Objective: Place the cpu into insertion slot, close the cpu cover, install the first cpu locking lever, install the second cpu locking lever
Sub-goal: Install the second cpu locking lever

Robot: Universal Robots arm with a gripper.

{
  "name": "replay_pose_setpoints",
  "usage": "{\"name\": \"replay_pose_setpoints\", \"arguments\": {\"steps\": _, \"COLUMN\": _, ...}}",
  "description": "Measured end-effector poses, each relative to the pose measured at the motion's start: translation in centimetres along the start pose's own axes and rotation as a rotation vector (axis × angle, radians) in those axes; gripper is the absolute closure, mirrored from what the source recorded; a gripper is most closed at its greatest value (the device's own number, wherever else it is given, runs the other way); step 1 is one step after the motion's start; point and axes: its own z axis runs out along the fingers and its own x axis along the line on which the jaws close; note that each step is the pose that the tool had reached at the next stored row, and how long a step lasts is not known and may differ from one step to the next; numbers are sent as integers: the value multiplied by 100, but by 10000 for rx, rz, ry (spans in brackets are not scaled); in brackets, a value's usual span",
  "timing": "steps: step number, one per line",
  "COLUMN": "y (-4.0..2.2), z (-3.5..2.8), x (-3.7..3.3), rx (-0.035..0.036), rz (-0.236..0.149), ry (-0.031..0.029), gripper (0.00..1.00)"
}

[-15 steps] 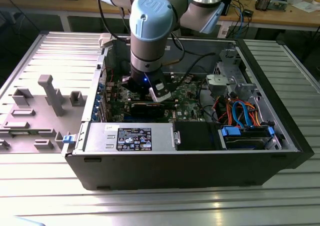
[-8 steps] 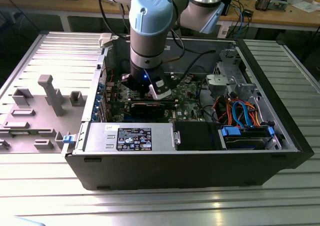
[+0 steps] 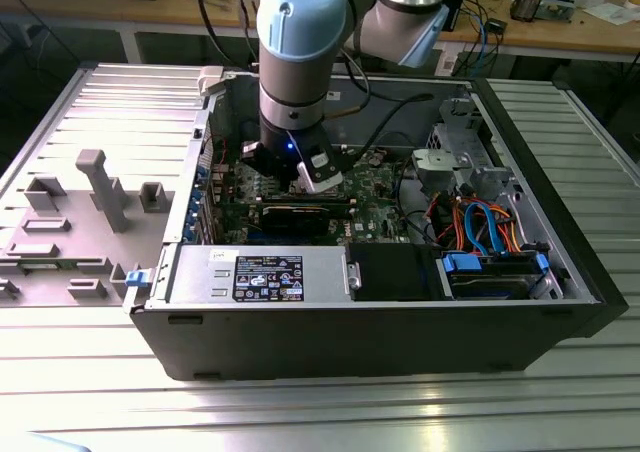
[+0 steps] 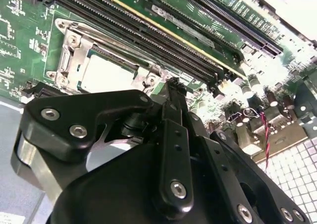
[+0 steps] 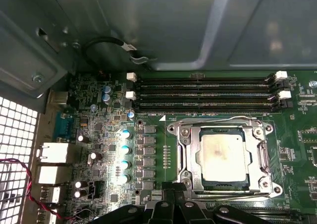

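The cpu (image 5: pixel 221 157) (image 4: pixel 105 77) lies flat in the insertion slot (image 5: pixel 181 132), its silvery top showing through the window of the cpu cover (image 5: pixel 190 159) (image 4: pixel 67 60), which is folded down over it. A thin wire locking lever (image 5: pixel 223 119) runs along the socket edge nearest the memory slots. My gripper (image 5: pixel 171 189) (image 4: pixel 172 85) (image 3: pixel 318 177) is low inside the computer case, its black fingertips drawn together at the opposite socket edge. I cannot make out anything between them.
Long black memory slots (image 5: pixel 203 92) (image 4: pixel 148 30) run beside the socket. A power supply (image 3: pixel 260 272) and bundled cables (image 3: pixel 480 222) crowd the case. Capacitors (image 5: pixel 124 149) stand on the board. The metal case wall (image 5: pixel 148 21) rises behind.
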Motion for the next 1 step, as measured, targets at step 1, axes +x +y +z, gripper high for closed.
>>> {"name": "replay_pose_setpoints", "arguments": {"steps": 1, "y": 0, "z": 0, "x": 0, "rx": 0, "rz": 0, "ry": 0, "gripper": 89}}
